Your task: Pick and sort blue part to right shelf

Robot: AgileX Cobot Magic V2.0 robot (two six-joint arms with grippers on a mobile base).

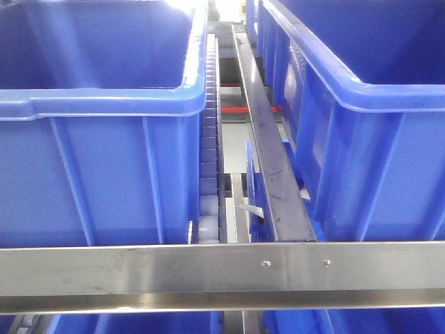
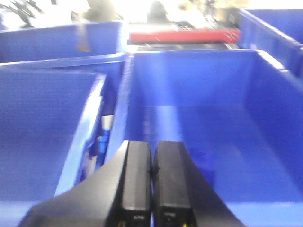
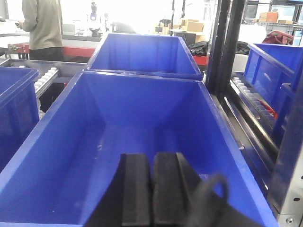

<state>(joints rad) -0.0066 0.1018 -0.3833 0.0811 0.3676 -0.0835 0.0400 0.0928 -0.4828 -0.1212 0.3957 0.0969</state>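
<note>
A blue part shows in the left wrist view. My left gripper point(image 2: 152, 145) is shut, its black fingers pressed together with nothing between them, and it hovers over the near end of a large blue bin point(image 2: 265, 94) whose visible floor has a blue part on it. My right gripper point(image 3: 152, 160) is also shut on nothing, above the near wall of another blue bin point(image 3: 61, 137) that looks bare inside. In the front view neither gripper appears. That view shows a left bin point(image 1: 104, 174) and a right bin point(image 1: 368, 160) standing on the shelf rack.
A steel crossbar point(image 1: 222, 268) runs along the front of the rack. A roller track point(image 1: 208, 153) and a metal divider rail point(image 1: 268, 139) lie between the bins. Blurred blue-white pieces point(image 2: 105, 135) sit in the gap between bins. A black upright point(image 3: 222, 42) and a person point(image 3: 42, 23) stand behind.
</note>
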